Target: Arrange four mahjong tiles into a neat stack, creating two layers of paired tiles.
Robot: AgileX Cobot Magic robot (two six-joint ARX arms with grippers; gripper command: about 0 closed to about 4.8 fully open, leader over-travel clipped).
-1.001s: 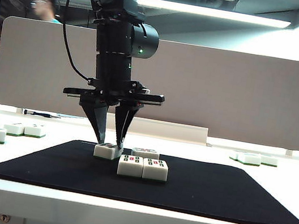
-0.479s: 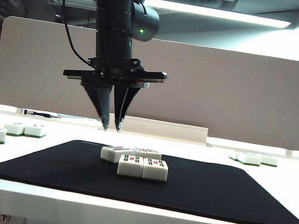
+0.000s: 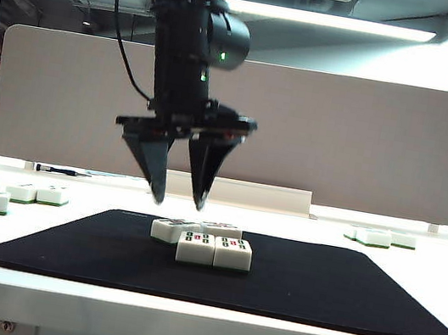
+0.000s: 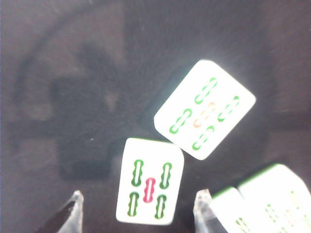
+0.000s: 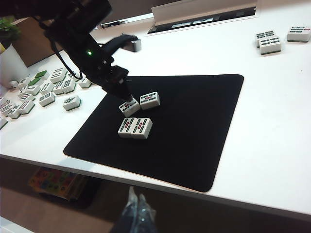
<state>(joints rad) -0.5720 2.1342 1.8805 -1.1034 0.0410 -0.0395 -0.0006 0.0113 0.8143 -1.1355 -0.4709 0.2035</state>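
The black mat (image 3: 290, 286) carries four tiles (image 3: 195, 238) flat in one layer: a front pair (image 3: 214, 251) touching, two loose behind. The left gripper (image 3: 177, 198) hovers spread and empty above them; a skewed grasp could knock the pair. The right gripper (image 5: 137, 206) hangs pressed together off-table

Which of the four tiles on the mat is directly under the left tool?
The loose tile with the red middle mark, between the left tool's open fingers; the others lie aside.

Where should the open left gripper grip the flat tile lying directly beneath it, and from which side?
From straight above: the tile lies face up between the left gripper's open fingers. Close on its two long side edges, probably at mid-length, since both are clear of the neighbouring tile.
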